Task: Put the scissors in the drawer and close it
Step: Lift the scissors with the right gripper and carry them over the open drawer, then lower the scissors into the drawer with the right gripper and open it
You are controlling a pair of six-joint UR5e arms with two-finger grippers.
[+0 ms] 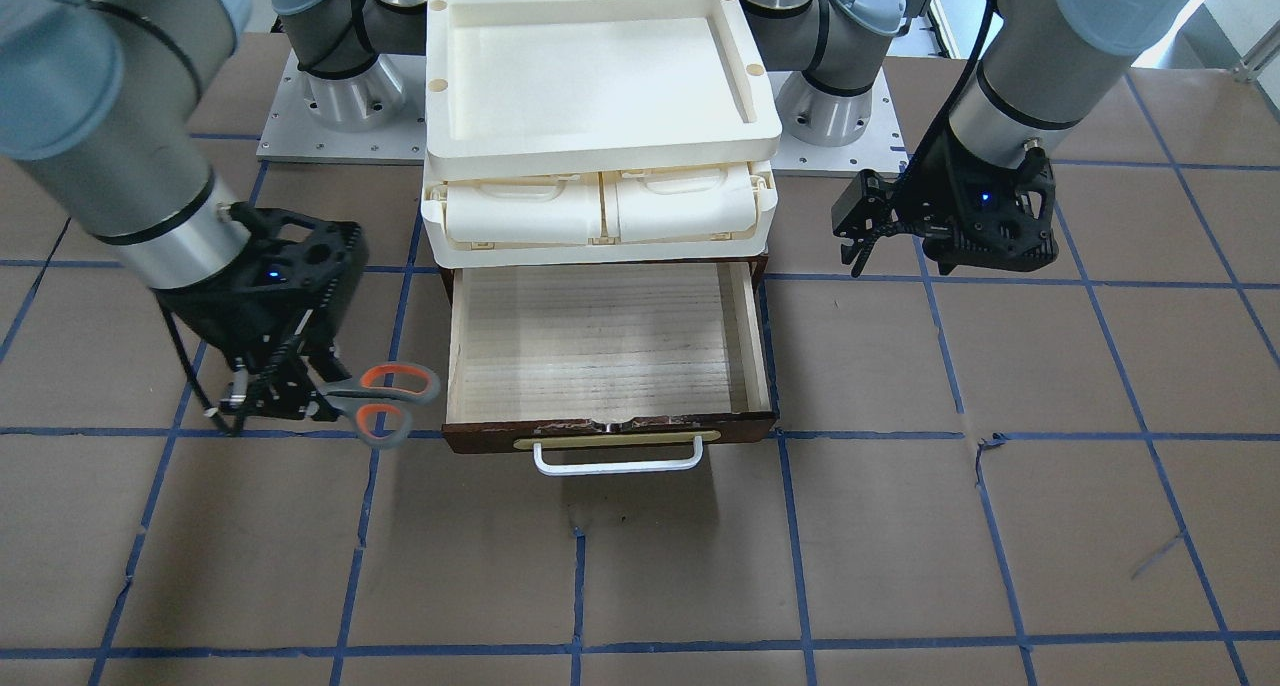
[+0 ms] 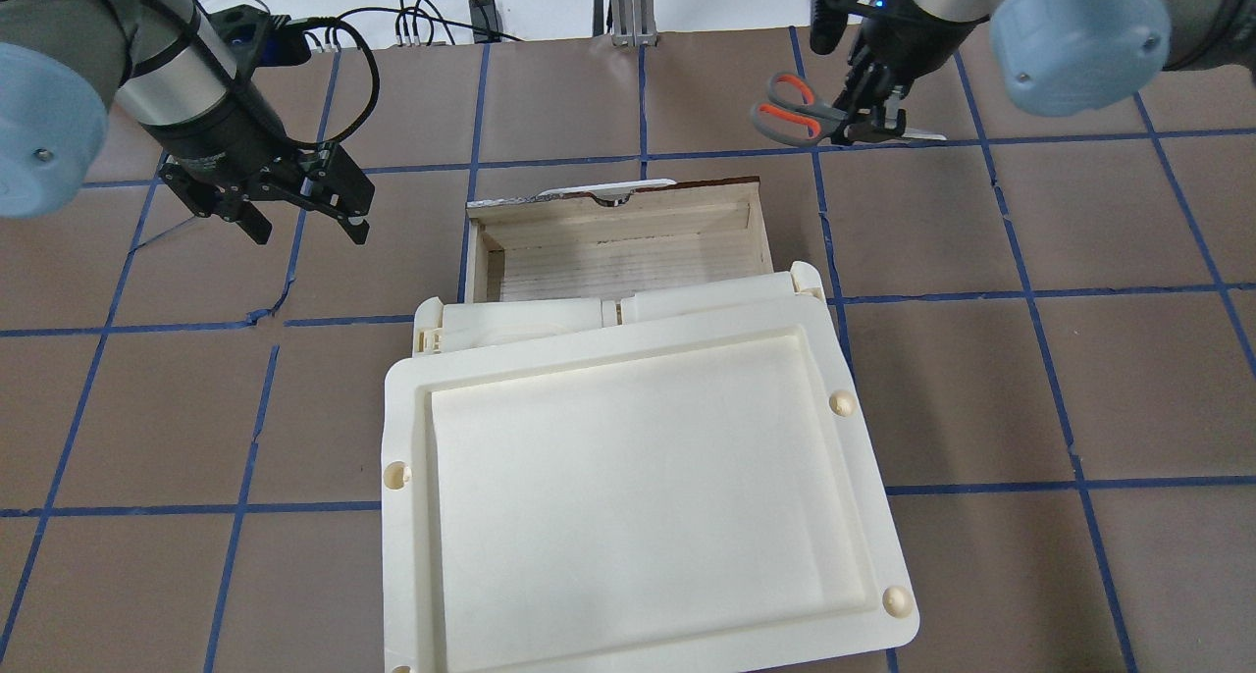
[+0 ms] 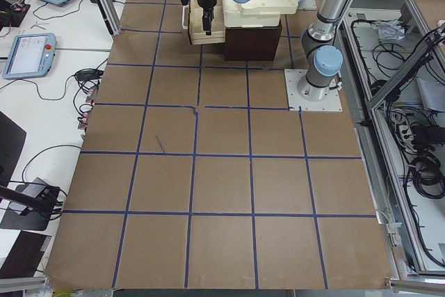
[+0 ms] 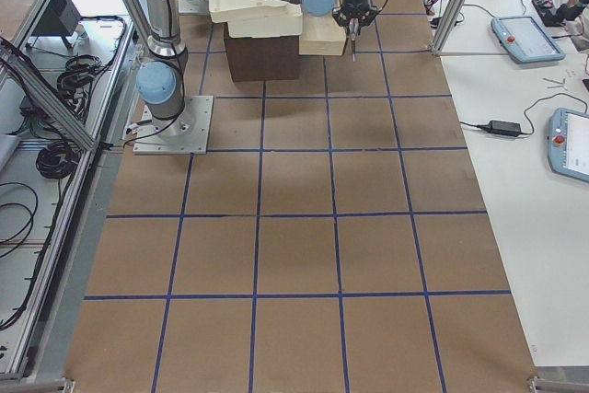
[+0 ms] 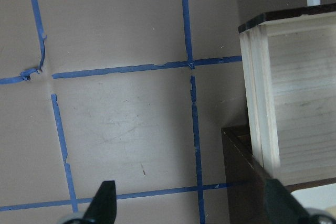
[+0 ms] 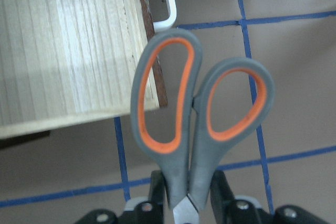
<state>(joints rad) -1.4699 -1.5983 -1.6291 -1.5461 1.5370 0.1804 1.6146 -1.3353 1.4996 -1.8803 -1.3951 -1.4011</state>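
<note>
The scissors (image 1: 352, 400), grey handles lined orange, are held by the blades in my right gripper (image 1: 305, 398), which is shut on them. They hang above the table just outside the drawer's front corner, handles toward the drawer, as the overhead view (image 2: 822, 116) and right wrist view (image 6: 190, 145) also show. The drawer (image 1: 600, 336) is pulled open and its pale wood inside is empty; its white bar handle (image 1: 617, 461) faces away from my base. My left gripper (image 2: 304, 212) is open and empty, off the drawer's other side (image 5: 294, 77).
A cream plastic tray (image 1: 600, 76) sits on top of the cabinet, over two shut cream compartments (image 1: 520, 211). The arm bases (image 1: 340, 96) stand behind the cabinet. Blue tape lines grid the brown table, with a torn spot (image 1: 985, 446).
</note>
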